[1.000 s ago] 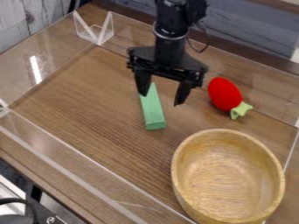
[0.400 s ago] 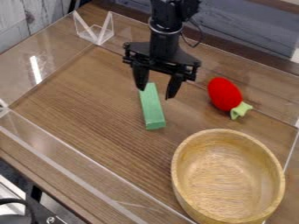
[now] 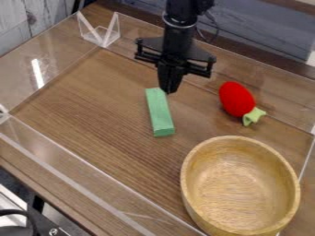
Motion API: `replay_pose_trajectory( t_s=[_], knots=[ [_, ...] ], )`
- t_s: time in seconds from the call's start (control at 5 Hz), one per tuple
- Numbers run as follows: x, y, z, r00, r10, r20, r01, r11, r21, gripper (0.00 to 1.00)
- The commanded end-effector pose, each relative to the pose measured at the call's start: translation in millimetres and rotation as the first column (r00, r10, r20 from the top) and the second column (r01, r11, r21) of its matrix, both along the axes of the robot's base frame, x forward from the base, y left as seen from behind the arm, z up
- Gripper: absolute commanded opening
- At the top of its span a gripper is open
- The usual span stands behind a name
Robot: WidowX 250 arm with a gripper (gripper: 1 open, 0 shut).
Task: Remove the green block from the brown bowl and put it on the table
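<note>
The green block point(image 3: 159, 112) lies flat on the table point(image 3: 87, 101), left of centre and outside the brown bowl point(image 3: 240, 189). The bowl stands empty at the front right. My gripper point(image 3: 174, 86) hangs just above and behind the block's far end, its fingers pressed together and pointing down, shut on nothing. It does not touch the block.
A red strawberry toy point(image 3: 239, 98) with a green top lies right of the gripper. Clear acrylic walls point(image 3: 50, 55) run along the table's edges, with a small clear stand point(image 3: 99, 30) at the back left.
The gripper's jaws have shut from wide open, and the arm has risen and moved slightly back from the block. The block and bowl have not moved.
</note>
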State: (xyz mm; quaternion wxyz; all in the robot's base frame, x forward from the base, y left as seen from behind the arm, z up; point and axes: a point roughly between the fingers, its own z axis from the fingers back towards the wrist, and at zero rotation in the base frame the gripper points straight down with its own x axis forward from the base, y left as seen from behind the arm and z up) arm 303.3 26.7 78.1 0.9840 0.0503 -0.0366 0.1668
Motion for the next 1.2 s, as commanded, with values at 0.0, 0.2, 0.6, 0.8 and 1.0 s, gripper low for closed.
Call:
replay_pose_trajectory(
  t_s=[0.0, 0.2, 0.6, 0.8, 1.0],
  knots=[
    [15.7, -2, 16.0, 0.998, 0.031, 0.049, -0.031, 0.999, 0.004, 0.00],
    [11.2, 0, 11.9, 0.997, 0.062, 0.043, -0.062, 0.998, 0.000, 0.00],
    [-1.4, 1, 3.6, 0.997, 0.078, 0.031, -0.077, 0.997, -0.008, 0.00],
    [-7.9, 1, -0.3, 0.998, 0.060, 0.030, -0.060, 0.998, -0.013, 0.00],
    [-9.7, 6, -5.8, 0.998, 0.061, 0.027, -0.060, 0.998, -0.019, 1.00]
  ],
)
